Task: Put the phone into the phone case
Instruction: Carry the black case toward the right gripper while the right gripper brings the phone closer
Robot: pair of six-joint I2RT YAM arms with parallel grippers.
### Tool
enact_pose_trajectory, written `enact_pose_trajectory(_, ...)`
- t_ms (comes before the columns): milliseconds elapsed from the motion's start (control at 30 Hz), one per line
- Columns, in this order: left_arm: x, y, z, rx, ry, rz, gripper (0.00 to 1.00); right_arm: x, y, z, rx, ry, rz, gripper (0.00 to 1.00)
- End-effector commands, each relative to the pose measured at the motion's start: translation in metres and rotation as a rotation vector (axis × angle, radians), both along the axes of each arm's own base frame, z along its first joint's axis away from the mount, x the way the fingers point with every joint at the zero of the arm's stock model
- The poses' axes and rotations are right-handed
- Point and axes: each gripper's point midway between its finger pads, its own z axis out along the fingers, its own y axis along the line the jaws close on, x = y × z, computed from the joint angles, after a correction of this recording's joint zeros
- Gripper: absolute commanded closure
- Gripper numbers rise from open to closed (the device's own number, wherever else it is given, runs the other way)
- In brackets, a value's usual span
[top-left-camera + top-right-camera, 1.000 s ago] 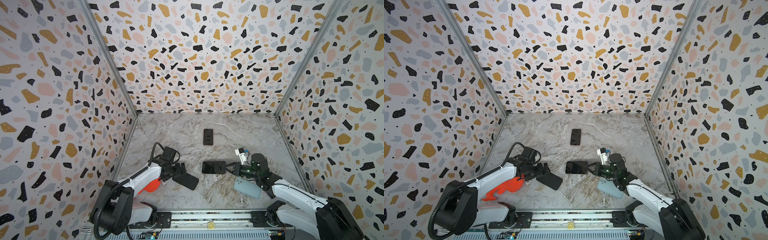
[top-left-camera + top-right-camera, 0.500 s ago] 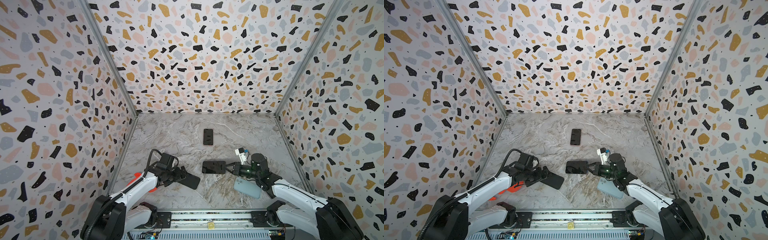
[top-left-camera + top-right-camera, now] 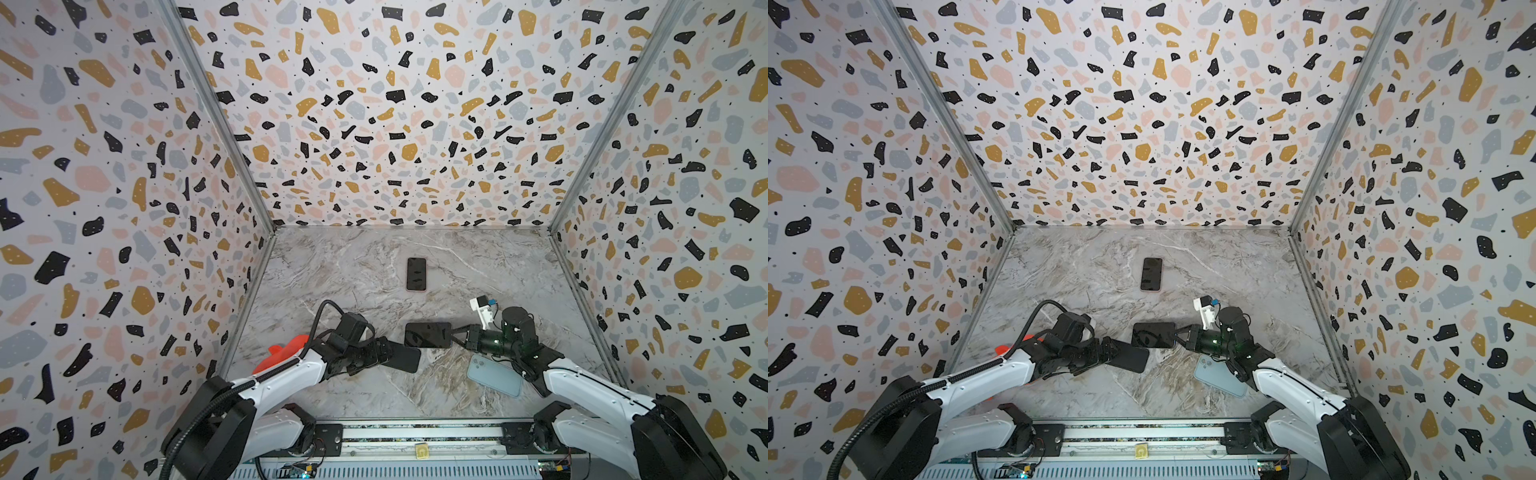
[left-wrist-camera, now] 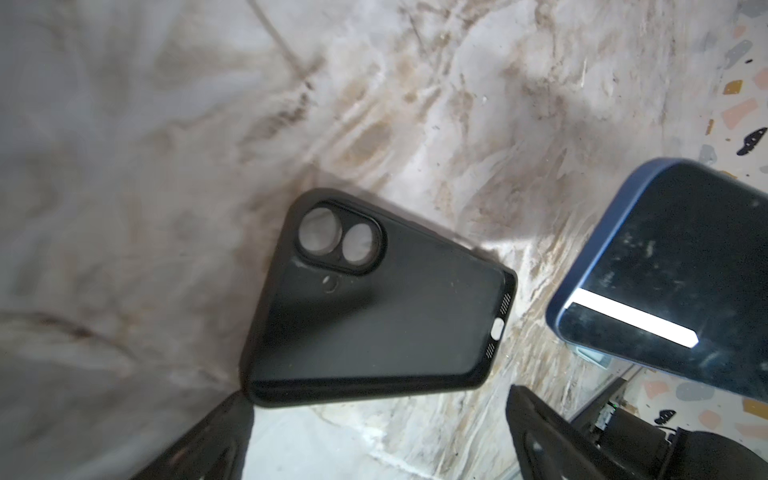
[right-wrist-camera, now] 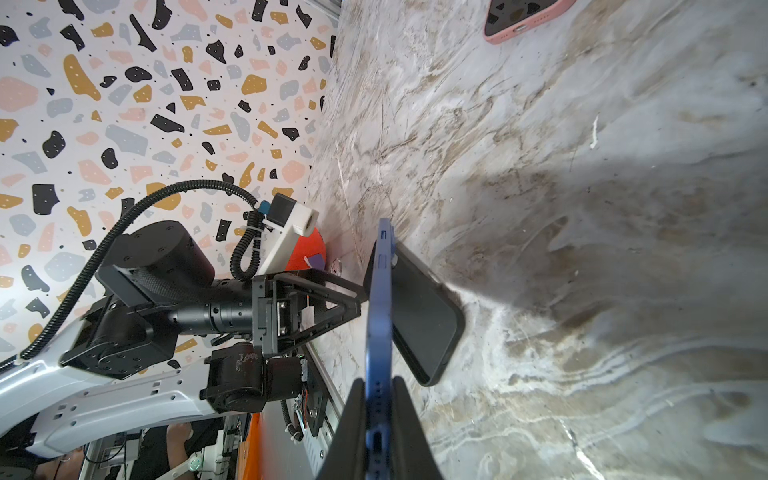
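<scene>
Pinching blue phone (image 5: 379, 332) edgewise: right pincer (image 5: 376, 419) | left pincer (image 4: 374, 436) wide beside black case (image 4: 374, 307)

- The table (image 3: 374, 266) looks like polished marble, grey-white with brown veins, and takes soft reflections.
- The black phone case (image 4: 374, 303) looks like matt soft plastic or rubber, lightly dusty.
- The blue phone (image 4: 681, 282) has a glossy glass screen, smudged and mirroring a light strip, with a smooth satin blue frame.
- The pink-edged phone (image 5: 528, 16) has a glossy dark screen in a matt shell.
- The light blue phone (image 3: 494, 376) looks smooth, faintly sheened.
- The walls (image 3: 395, 124) appear matt, printed in terrazzo.
</scene>
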Motion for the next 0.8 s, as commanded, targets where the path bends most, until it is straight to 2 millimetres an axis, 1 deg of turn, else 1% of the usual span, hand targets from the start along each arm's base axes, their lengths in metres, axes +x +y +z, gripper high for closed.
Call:
enact_pose_trajectory(0, -0.001, -0.025, 0.008, -0.041, 0.008, -0.042, 0.04, 0.007, 0.002, 0.023, 0.036, -0.072, 0.012, 1.0)
enact_pose_trajectory(200, -0.009, -0.052, 0.008, -0.07, 0.005, -0.107, 0.04, 0.006, -0.008, 0.02, 0.038, -0.054, -0.007, 1.0)
enact_pose_trajectory(300, -0.009, -0.055, 0.007, -0.054, 0.003, -0.135, 0.05, 0.003, -0.01, 0.018, 0.046, -0.033, -0.004, 1.0)
enact_pose_trajectory(367, -0.008, -0.051, 0.011, -0.031, -0.017, -0.139, 0.05, 0.001, -0.01, 0.018, 0.058, -0.013, 0.008, 1.0)
enact_pose_trajectory(433, -0.004, -0.044, 0.019, -0.004, -0.054, -0.145, 0.05, -0.001, -0.008, 0.018, 0.068, 0.01, 0.02, 1.0)
enact_pose_trajectory(533, 0.004, -0.025, 0.026, 0.003, -0.085, -0.112, 0.05, -0.004, -0.005, 0.017, 0.079, 0.037, 0.042, 1.0)
enact_pose_trajectory(633, 0.015, -0.007, 0.028, -0.019, -0.098, -0.049, 0.05, -0.005, -0.005, 0.015, 0.078, 0.051, 0.049, 1.0)
enact_pose_trajectory(700, 0.022, -0.002, 0.025, -0.015, -0.103, -0.033, 0.05, -0.006, -0.004, 0.013, 0.078, 0.06, 0.06, 1.0)
enact_pose_trajectory(767, 0.025, 0.0, 0.021, -0.011, -0.095, -0.036, 0.05, -0.006, -0.003, 0.01, 0.077, 0.071, 0.065, 1.0)
